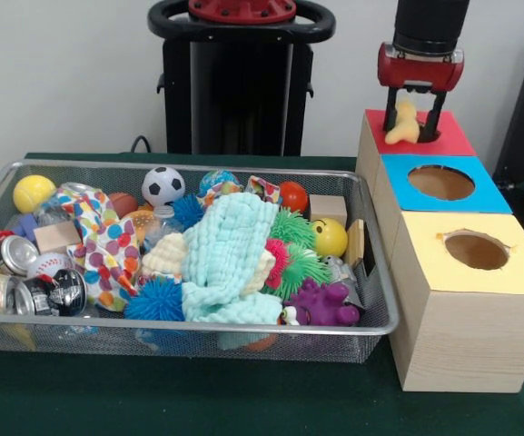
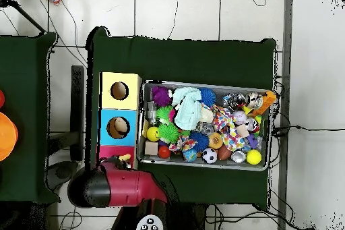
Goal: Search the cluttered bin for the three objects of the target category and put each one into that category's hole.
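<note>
Yellow-topped box: nearest block of the row of three wooden boxes, its round hole open; it sits furthest from the jaws.
Blue-topped box: middle block, round hole open, directly in front of the jaws on the camera side.
Red-topped box: rear block, directly beneath the jaws.
Gripper: hangs from a red and black wrist straight over the red top, jaws clamped on a pale yellow soft object that dangles between them at the mouth of the red box's hole.
Overhead check: the arm's red body covers most of the red block, so the hole itself is hidden there.
Wire mesh bin: sits beside the boxes, well off to one side of the jaws and lower, packed with clutter.
Mint green cloth: draped across the middle of the pile.
Purple rubbery toy: in the bin corner closest to the yellow box.
Yellow smiley ball: just behind the purple toy, near the bin wall that faces the boxes.
Soccer ball: against the bin's rear wall.
Yellow tennis ball: in the rear corner furthest from the jaws.
Metal cans: clustered at the bin's end furthest from the jaws.
</note>
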